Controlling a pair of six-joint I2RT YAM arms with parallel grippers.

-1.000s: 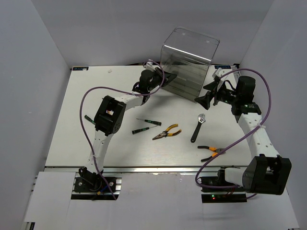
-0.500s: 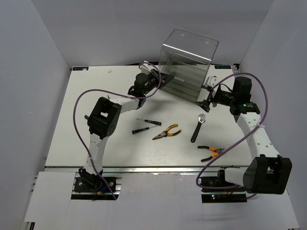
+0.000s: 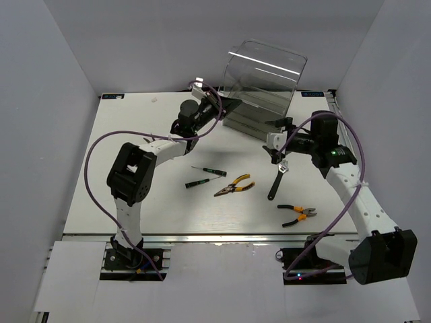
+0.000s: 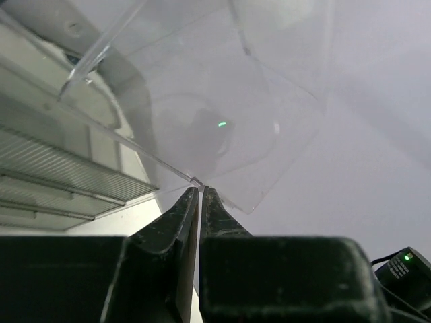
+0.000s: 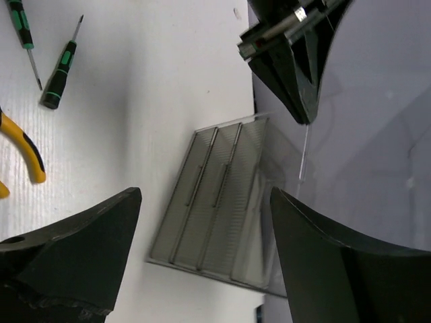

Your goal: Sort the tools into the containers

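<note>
The smoky-clear container shell [image 3: 266, 70] is tilted up off its grey drawers [image 3: 248, 121]. My left gripper [image 3: 225, 106] is shut on the shell's lower front corner [image 4: 196, 180], its fingertips [image 4: 188, 202] pinched together. My right gripper [image 3: 276, 143] is open and empty, just in front of the drawers [image 5: 215, 202] and above the wrench [image 3: 277, 180]. Two screwdrivers [image 3: 207, 171] [image 3: 197, 182], the yellow pliers [image 3: 234, 186] and the orange cutters [image 3: 297, 213] lie on the table. The right wrist view shows the screwdrivers [image 5: 60, 67] and a pliers handle [image 5: 25, 149].
Purple cables loop over both arms [image 3: 101, 158] [image 3: 357, 145]. White walls close the table's left, right and back sides. The left gripper [image 5: 296, 64] shows at the top of the right wrist view, beside the shell wall.
The left gripper has pulled the shell's front corner up and left, tilting it and exposing the drawers. The right gripper has swung left and nearer, in front of the drawers, to above the wrench.
</note>
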